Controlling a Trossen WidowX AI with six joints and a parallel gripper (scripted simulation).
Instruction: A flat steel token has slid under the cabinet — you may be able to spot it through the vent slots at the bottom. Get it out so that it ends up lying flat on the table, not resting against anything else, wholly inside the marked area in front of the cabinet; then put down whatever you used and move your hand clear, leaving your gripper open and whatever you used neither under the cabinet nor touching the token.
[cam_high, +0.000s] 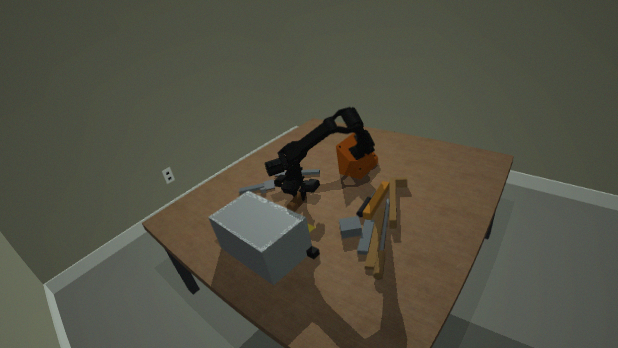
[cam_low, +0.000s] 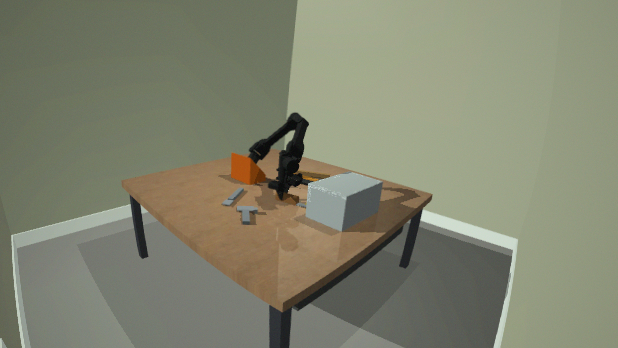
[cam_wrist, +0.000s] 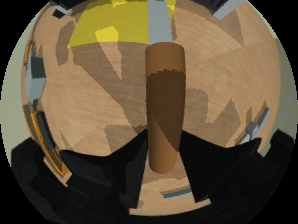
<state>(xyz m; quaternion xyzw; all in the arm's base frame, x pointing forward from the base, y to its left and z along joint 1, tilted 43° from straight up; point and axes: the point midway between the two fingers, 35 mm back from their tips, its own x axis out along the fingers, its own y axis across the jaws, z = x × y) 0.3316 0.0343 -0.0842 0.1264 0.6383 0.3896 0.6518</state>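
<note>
My gripper (cam_high: 302, 196) (cam_low: 281, 197) (cam_wrist: 161, 132) is shut on the brown handle (cam_high: 294, 202) (cam_low: 289, 199) (cam_wrist: 166, 100) of a tool, low over the table in front of the cabinet (cam_high: 260, 225) (cam_low: 345, 202). The tool's flat grey blade (cam_low: 301, 205) (cam_wrist: 159, 22) points toward the cabinet; its far end is out of sight. In the wrist view the blade crosses the yellow marked area (cam_wrist: 125, 27) (cam_high: 311, 228) near its right side. The steel token is not visible in any view, and the vent slots do not show.
A grey block (cam_high: 350, 227), a grey bar (cam_high: 366, 237) and several orange and tan bars (cam_high: 376, 200) lie on one side. A grey T-shaped piece (cam_low: 246, 215) and a grey strip (cam_low: 233, 196) lie on the other. A small black block (cam_high: 313, 252) is beside the cabinet.
</note>
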